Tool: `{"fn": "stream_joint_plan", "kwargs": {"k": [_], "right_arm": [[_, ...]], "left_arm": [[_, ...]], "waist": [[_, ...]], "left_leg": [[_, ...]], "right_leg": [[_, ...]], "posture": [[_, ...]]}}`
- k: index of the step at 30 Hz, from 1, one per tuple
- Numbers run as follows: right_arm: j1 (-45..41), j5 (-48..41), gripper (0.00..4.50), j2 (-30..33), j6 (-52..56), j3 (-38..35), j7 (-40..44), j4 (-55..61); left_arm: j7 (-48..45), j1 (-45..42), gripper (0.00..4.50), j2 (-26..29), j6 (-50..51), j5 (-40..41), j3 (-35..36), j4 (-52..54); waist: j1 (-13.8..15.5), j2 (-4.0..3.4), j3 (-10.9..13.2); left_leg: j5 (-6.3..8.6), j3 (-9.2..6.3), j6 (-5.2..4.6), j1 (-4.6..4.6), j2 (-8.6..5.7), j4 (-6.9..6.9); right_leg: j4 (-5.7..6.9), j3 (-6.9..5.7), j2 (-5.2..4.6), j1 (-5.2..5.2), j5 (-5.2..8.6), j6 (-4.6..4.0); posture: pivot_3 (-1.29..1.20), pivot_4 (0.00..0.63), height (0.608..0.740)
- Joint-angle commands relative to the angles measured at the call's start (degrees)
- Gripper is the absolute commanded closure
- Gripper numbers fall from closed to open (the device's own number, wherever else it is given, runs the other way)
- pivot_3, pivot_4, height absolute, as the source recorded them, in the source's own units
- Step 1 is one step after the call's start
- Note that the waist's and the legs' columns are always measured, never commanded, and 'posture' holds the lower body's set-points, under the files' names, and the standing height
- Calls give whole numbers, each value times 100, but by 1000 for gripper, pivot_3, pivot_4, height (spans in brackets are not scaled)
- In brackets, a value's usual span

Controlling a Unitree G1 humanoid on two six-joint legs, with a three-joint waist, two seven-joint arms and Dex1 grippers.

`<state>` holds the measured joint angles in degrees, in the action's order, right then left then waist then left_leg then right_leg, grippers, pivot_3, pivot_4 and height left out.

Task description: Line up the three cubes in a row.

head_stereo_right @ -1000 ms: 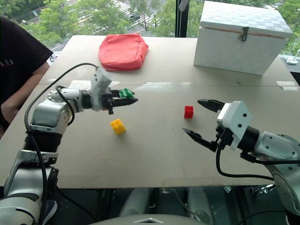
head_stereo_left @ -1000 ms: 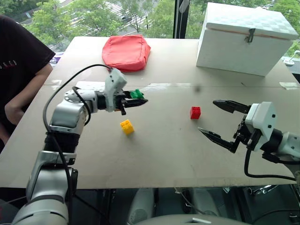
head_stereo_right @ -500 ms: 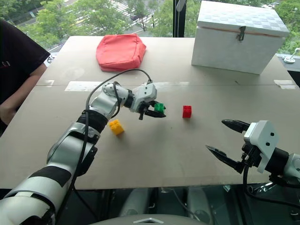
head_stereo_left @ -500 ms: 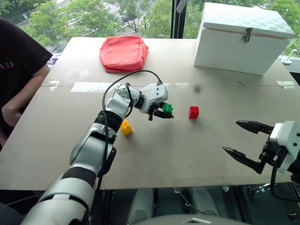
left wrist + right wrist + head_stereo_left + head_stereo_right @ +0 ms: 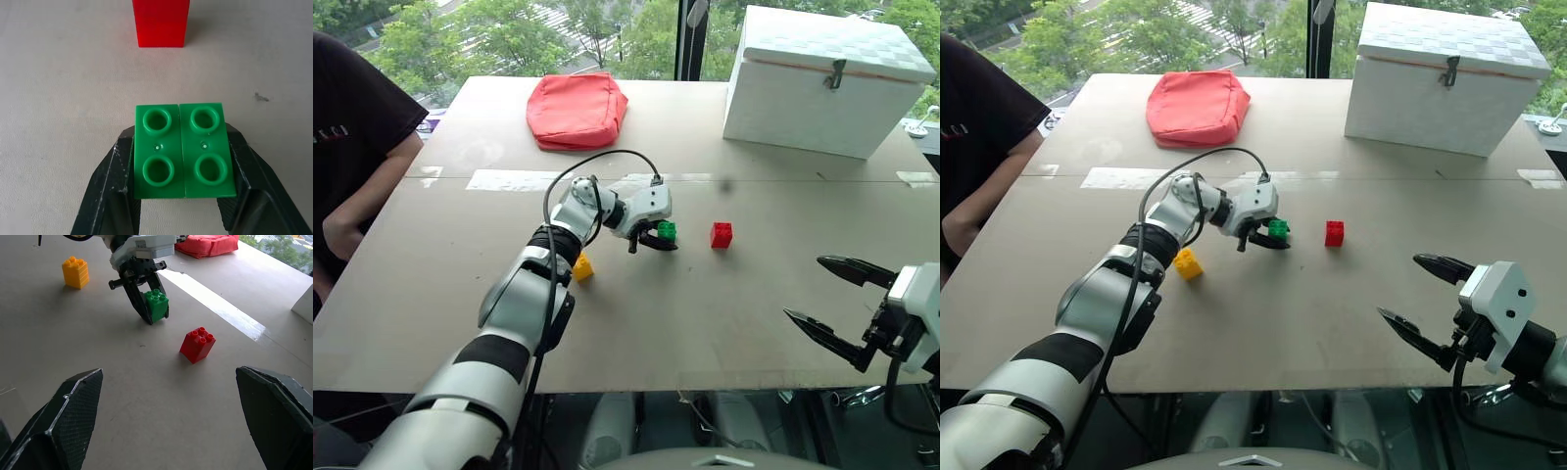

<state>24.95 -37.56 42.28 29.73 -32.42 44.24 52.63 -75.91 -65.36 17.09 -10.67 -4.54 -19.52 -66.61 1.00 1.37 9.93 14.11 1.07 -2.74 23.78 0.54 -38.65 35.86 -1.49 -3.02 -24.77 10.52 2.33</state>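
My left gripper (image 5: 664,238) is shut on the green cube (image 5: 666,230), clamped between its two black fingers (image 5: 112,196) just above the table, a short way left of the red cube (image 5: 721,234). The red cube (image 5: 161,22) lies straight ahead of the held green cube (image 5: 182,149). Just right of the left forearm, the yellow cube (image 5: 581,266) sits on the table. My right gripper (image 5: 837,305) stands open near the table's front right edge, well away from the cubes. The green cube (image 5: 157,305) and red cube (image 5: 197,344) also lie ahead of it.
A red fabric pouch (image 5: 576,108) lies at the back left and a large white box (image 5: 822,78) stands at the back right. A person in a dark shirt (image 5: 352,147) sits at the table's left side. A strip of tape (image 5: 509,180) crosses the table.
My left gripper carried the green cube to the right and down, close to the red cube. The right gripper drew back toward the table's front right edge, still open.
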Motion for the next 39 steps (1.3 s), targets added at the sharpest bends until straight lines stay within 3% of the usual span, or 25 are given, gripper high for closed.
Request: {"fn": "stream_joint_plan", "kwargs": {"k": [1, 3, 4, 5, 9, 14, 20, 24, 29, 39], "right_arm": [[63, -92, 0, -23, -80, -226, -84, 204], [132, -95, 0, -24, -85, -256, -84, 225], [166, -101, 0, -22, -89, -266, -83, 236], [194, -112, 0, -18, -93, -274, -81, 244], [230, -155, 0, 7, -107, -292, -72, 238], [121, -158, 0, 86, -180, -191, 58, 115], [-561, -340, 0, 259, -252, 368, 330, -307], [-1124, -307, 0, 344, -306, 901, 532, -671], [-1531, -285, 0, 415, -337, 1257, 736, -915], [-1316, -291, 0, 459, -376, 1153, 812, -809]], "left_arm": [[-15, -183, 3158, -41, -108, -40, 161, -19], [-62, -196, 3158, -53, -136, -94, 149, -62], [-27, -197, 2139, -62, -149, -110, 168, -77], [48, -200, 1897, -70, -169, -138, 184, -90], [9, -211, 72, 73, -83, -126, 294, -19], [-609, 143, 72, 806, 822, 473, 816, 1195], [-151, 2216, 72, 2263, 4157, 1511, 1907, 5604], [158, 3470, 72, 2858, 5389, 2076, 2389, 7389], [553, 4102, 72, 3209, 5212, 1940, 2287, 7495], [797, 4444, 72, 3293, 4729, 1923, 2008, 7074]], "waist": [[-5, 0, 0], [-6, 0, 0], [-6, 0, 0], [-6, 0, 0], [-6, 0, 0], [-34, 0, 0], [-167, -7, -3], [-93, -4, -2], [38, -4, -2], [-4, -4, -3]], "left_leg": [[0, 0, 0, 0, 0, 0], [0, -1, 0, -1, 0, 0], [0, 0, 0, -1, 0, 0], [0, 1, 0, -1, 0, 0], [0, -1, 0, -2, 1, -1], [0, -3, 0, -4, 7, -1], [0, 1, 2, -11, 31, 4], [0, 1, 3, -10, 30, 0], [-1, -3, 3, -20, 22, -3], [0, -1, 2, -11, 21, -4]], "right_leg": [[0, 0, 0, 0, 0, 0], [1, 0, 0, 0, 0, 0], [1, 0, 1, 0, 0, 0], [1, 0, 1, 0, 0, 0], [1, 0, 1, 0, 0, 0], [4, 1, 4, -1, 0, 0], [7, 9, 5, -2, -11, -19], [2, 8, 3, -1, 8, -14], [6, 7, -2, 8, 15, -25], [3, 7, 0, 5, 14, -25]], "posture": [[0, 150, 740], [0, 150, 740], [0, 150, 740], [0, 150, 740], [0, 150, 740], [0, 150, 740], [0, 150, 740], [0, 150, 740], [0, 150, 740], [0, 150, 740]]}}
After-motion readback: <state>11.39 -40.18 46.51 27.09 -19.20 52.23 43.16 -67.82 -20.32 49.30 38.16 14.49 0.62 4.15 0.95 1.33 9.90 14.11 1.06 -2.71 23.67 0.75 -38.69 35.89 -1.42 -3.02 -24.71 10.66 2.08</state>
